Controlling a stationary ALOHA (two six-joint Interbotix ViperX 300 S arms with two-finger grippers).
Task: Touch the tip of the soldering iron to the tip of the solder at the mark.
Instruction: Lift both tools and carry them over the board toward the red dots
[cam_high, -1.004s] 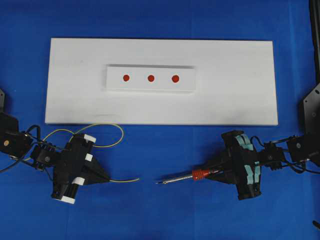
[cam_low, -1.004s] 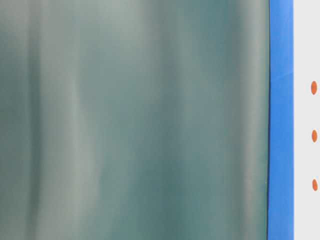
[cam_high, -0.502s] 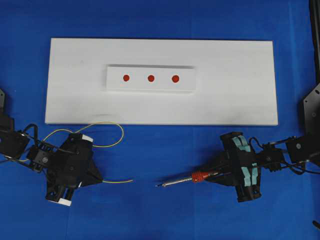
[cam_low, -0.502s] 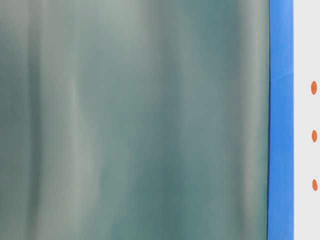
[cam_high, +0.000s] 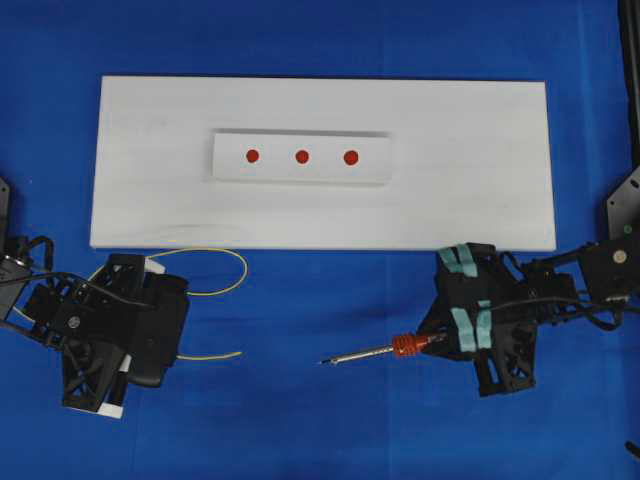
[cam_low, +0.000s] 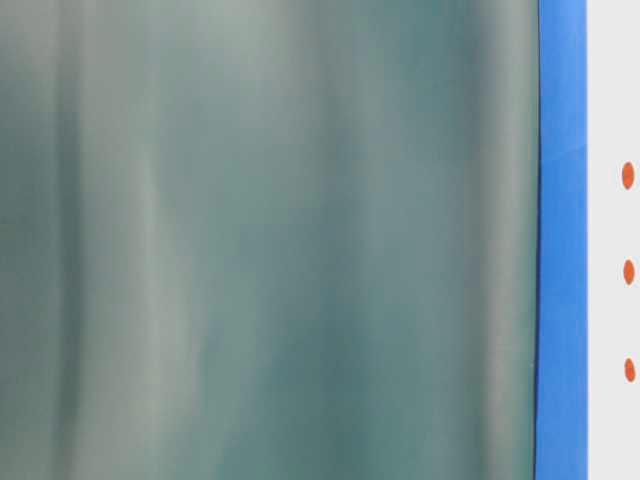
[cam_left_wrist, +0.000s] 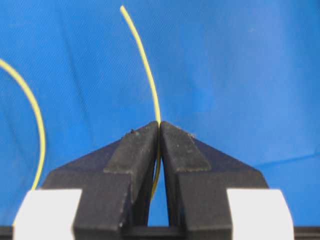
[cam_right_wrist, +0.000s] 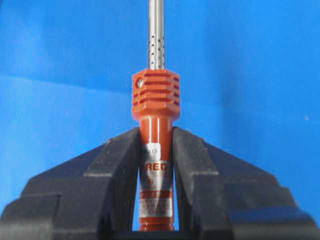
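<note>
Solder, one thin yellow wire, looks light and whippy; the left pincer is clenched on it near its free end, above the blue bench. One soldering iron, rigid, sits clamped by its red handle in the right pincer. Three red marks wait on the white block.

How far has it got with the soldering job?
Picked up: the left gripper pinches the solder, and the right gripper clamps the soldering iron. Both hang over the blue cloth. Left: bring both tips together at a red mark on the white board.
</note>
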